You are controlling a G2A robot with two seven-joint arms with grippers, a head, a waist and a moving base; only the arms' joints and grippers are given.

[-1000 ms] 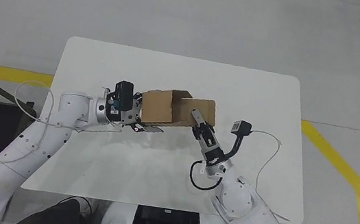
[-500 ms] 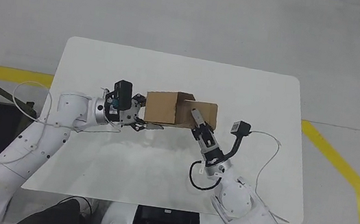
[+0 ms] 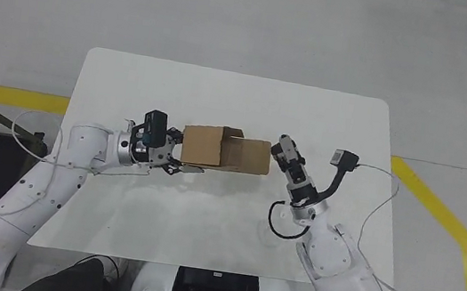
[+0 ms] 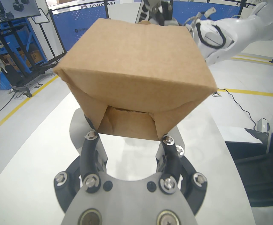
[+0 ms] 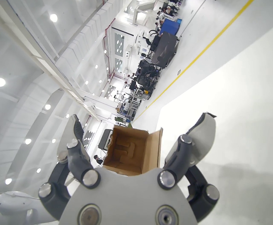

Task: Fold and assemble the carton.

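While the left gripper grasps the closed end of the cardboard carton, steadying it sideways at the middle of the white table, the right gripper hangs released beside its open mouth, probably ready to fold the loose flap.

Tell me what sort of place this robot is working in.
Probably a large factory hall or robot lab: a high ceiling with rows of lights, yellow floor lines, and blue partitions and crowded workstations in the background.
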